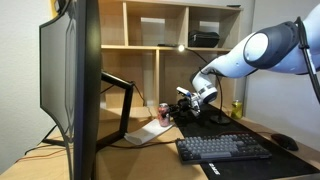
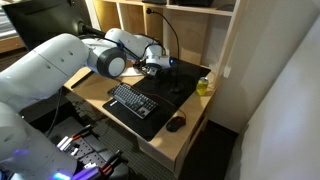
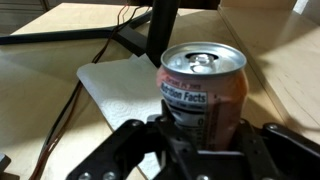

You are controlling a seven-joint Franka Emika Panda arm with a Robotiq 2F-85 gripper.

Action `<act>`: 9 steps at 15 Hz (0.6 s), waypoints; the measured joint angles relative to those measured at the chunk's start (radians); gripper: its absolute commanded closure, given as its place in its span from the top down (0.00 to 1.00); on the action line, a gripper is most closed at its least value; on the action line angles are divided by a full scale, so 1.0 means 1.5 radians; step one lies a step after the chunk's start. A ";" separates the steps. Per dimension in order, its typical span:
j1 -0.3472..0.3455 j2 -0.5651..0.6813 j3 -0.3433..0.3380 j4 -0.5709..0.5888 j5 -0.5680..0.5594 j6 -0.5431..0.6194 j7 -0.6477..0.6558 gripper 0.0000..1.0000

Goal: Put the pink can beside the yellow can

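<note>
The small pinkish-red cylindrical drink can (image 3: 200, 95) with a silvery top shows a "Nutrition Facts" panel; the finer print is illegible. It stands toward the rear edge of the wooden desk (image 3: 285, 50), on a white paper napkin (image 3: 115, 85). The black claw (image 3: 200, 140) is partly closed, its fingers gripping the can. The yellow-green cylindrical drink can (image 1: 237, 108) occupies a rear corner.

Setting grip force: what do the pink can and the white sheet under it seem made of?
Pink can: likely thin aluminium; shiny silvery top with pull tab, printed wall. White sheet: probably paper napkin, matte and soft-looking; could be cloth.
</note>
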 measured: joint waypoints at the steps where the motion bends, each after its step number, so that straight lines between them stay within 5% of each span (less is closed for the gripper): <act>1: 0.000 0.000 0.000 0.000 0.001 0.004 0.000 0.18; 9: 0.023 -0.020 -0.033 0.001 -0.039 0.175 -0.039 0.18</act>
